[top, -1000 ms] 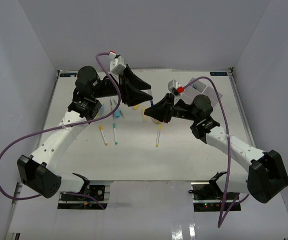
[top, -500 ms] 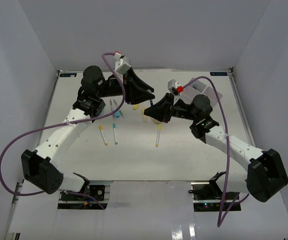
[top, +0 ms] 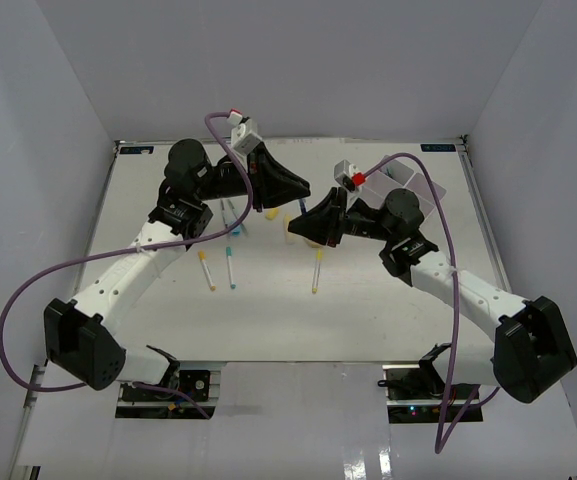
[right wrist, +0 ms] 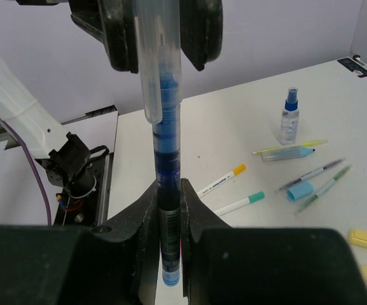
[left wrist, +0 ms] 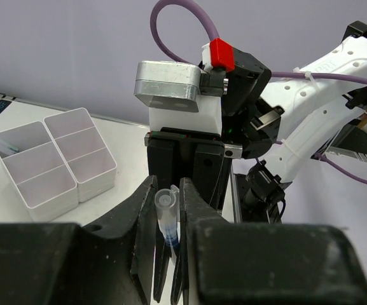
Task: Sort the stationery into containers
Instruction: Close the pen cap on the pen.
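one blue pen, two grips

white table (top: 368, 310) boxed in by pale grey walls (top: 298, 70). held in the air above its middle: blue pen (right wrist: 168, 127), clamped at the barrel by the right gripper (right wrist: 168, 190), pinched at the clear cap by the left gripper (left wrist: 167, 190). teal-capped pen (top: 230, 268) and spray bottle (right wrist: 289, 116) down on the surface. six-part tray (left wrist: 49, 165) at the back right, mostly hidden behind the right arm from above; contents hard to make out.
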Controlling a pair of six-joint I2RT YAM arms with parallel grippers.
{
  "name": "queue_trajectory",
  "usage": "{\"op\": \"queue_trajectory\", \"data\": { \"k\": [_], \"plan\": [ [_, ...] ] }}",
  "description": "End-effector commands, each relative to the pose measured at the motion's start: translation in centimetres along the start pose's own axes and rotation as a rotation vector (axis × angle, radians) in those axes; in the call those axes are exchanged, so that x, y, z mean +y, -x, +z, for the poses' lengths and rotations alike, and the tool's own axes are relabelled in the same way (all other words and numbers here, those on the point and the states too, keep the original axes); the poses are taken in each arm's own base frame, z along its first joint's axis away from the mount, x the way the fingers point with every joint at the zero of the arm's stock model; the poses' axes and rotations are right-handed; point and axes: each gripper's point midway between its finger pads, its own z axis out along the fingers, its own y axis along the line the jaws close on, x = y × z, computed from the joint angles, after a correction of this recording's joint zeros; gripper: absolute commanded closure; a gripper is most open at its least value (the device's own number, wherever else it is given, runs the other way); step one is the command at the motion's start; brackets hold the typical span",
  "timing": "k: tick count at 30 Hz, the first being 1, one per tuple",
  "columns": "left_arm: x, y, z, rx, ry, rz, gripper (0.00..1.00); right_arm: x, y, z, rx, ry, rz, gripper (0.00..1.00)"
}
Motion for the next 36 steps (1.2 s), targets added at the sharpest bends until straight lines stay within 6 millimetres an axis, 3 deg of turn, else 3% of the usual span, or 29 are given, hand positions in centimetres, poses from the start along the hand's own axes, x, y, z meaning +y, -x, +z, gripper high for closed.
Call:
{"op": "queue_trajectory", "data": {
  "k": [1, 7, 13, 24, 36],
  "plan": [
    [-0.9, -2.1, -0.3, 0.037, -0.025, -0.032, 0.9, 0.2, 3.7, 0.3, -0.094, 0.004, -0.093, 0.92],
    [-1.0, -4.7, -0.7, 0.07, -0.04, -0.08, 1.0, -0.3, 4.3, 0.7, -0.123, -0.009, -0.104, 0.92],
    [-0.9, -7.0, -0.8, 0.102, -0.058, -0.123, 1.0, -1.0, 4.9, 1.4, -0.129, -0.007, -0.11, 0.92],
    [-1.7, -10.6, -1.9, 0.172, -0.064, -0.197, 1.0, -1.0, 9.1, 1.4, -0.207, 0.002, -0.204, 0.92],
    [-1.9, -11.8, -2.3, 0.193, -0.047, -0.255, 1.0, 0.1, 13.9, 0.9, -0.315, 0.027, -0.297, 0.92]
  ]
}}
